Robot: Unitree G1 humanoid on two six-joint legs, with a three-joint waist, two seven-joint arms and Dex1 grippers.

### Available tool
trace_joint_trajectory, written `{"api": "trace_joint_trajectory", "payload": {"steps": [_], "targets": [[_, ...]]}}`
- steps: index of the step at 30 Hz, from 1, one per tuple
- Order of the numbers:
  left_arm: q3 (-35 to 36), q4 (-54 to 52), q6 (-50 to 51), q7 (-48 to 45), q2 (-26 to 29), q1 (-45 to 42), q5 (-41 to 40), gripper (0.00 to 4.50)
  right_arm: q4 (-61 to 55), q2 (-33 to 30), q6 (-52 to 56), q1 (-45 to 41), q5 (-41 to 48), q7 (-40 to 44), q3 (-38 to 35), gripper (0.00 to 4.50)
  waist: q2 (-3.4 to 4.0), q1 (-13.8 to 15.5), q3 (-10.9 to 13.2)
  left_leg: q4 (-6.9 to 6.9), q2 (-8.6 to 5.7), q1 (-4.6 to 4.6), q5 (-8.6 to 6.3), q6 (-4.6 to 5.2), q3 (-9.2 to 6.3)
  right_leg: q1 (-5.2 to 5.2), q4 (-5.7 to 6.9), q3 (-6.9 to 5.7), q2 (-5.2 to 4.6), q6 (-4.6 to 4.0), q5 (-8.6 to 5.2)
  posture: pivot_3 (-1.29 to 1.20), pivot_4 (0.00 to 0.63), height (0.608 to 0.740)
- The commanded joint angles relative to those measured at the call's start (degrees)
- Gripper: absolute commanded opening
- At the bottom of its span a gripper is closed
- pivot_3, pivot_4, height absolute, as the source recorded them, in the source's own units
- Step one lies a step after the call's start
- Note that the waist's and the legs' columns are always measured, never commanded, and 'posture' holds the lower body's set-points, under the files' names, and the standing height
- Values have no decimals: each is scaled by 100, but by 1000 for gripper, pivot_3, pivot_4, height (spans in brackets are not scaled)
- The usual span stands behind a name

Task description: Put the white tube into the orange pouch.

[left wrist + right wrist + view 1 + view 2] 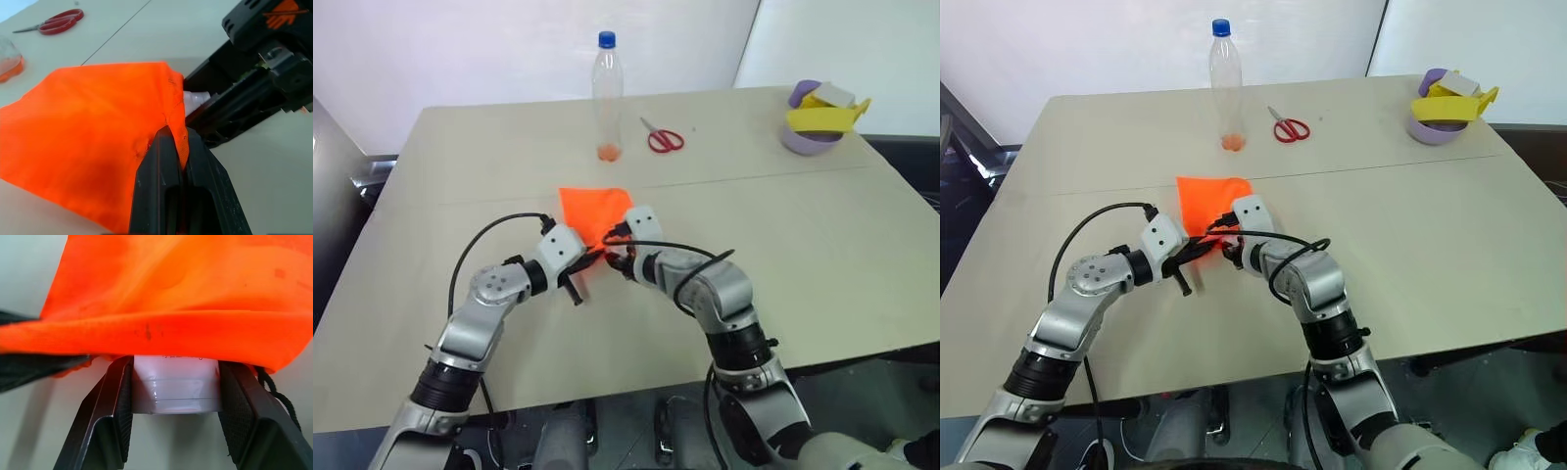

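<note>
Your left gripper is pinched shut on the front edge of the pouch. It holds that edge up a little off the table, so the mouth gapes. The rest of the pouch lies flat, out toward the bottle.

Your right gripper has its two fingers closed on the tube. The tube sits right at the mouth. Its far end goes under the orange edge, and its near end sticks out between the fingers (in the left wrist view you can see a pale bit of it poking past the cloth). I think it is only partly in, not all the way.

Here is what could go wrong. If you let go of the tube now, it may slide back out, because much of it is outside. If you push and the tip catches on the cloth, the pouch could fold up or get shoved along the table. If the left gripper slips off the edge, the mouth will drop shut on the tube. The two grippers are very close, almost touching, so a big swing could knock them together. There is also a black cord by the right finger, and it could snag.

The scissors and the bowl are well apart from all this.
</note>
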Motion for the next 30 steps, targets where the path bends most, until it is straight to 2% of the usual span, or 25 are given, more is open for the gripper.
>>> {"api": "trace_joint_trajectory", "payload": {"steps": [1, 12, 14, 16, 17, 18, 24, 30], "targets": [[98, -200, -66, 20, -3, -76, -84, 0, 100, -2, -374, -183, 60, 273, -46, 1828, 0, 1, 0, -1, 0, 0, 0, 0, 0, -1, 0, 0, 0, 0, 0, 0, 150, 740], [91, -256, -19, 64, -40, -30, -140, 0, 229, -124, -806, -203, -122, 709, 323, 1828, 1, -2, 0, -4, 2, -3, 1, 0, 5, -6, -2, 0, 2, 7, 3, 0, 150, 740], [83, -228, -36, 67, -19, -25, -111, 0, 150, -109, -712, -158, 55, 947, 316, 2890, 0, -2, 0, -3, 2, -3, 1, 0, 5, -6, -2, 0, 2, 2, 0, 0, 150, 740], [103, -195, -59, 77, -19, 3, -108, 0, 95, -140, -720, -142, -59, 917, 388, 3679, 1, -2, 0, -4, 2, -2, 1, 0, 5, -6, -2, 0, 2, 2, 0, 0, 150, 740], [109, -189, -67, 78, -13, 13, -98, 0, 70, -134, -692, -135, -62, 919, 374, 4254, 1, -2, 0, -4, 2, -1, 0, 0, 4, -4, -2, 1, 2, 2, 0, 0, 150, 740], [111, -185, -84, 74, -3, 21, -87, 0, -4, -164, -657, -118, -18, 1004, 391, 4481, 1, -1, 0, -4, 3, 0, 0, 0, 4, -4, -2, 1, 1, 1, 0, 0, 150, 740], [127, -151, -145, 118, 21, 79, -47, 0, -442, -362, -352, 25, 178, 1321, 337, 4481, 1, 6, 0, -6, 3, -5, -1, -2, 5, -9, -6, 0, -5, -1, -1, 0, 150, 740], [172, -145, -133, 136, 3, 142, -102, 0, -1211, -996, 12, 64, 472, 1842, 420, 4481, 1, 16, 0, -10, 2, -35, 1, 0, 6, -37, -12, 0, -5, 0, 0, 0, 150, 740]]}}
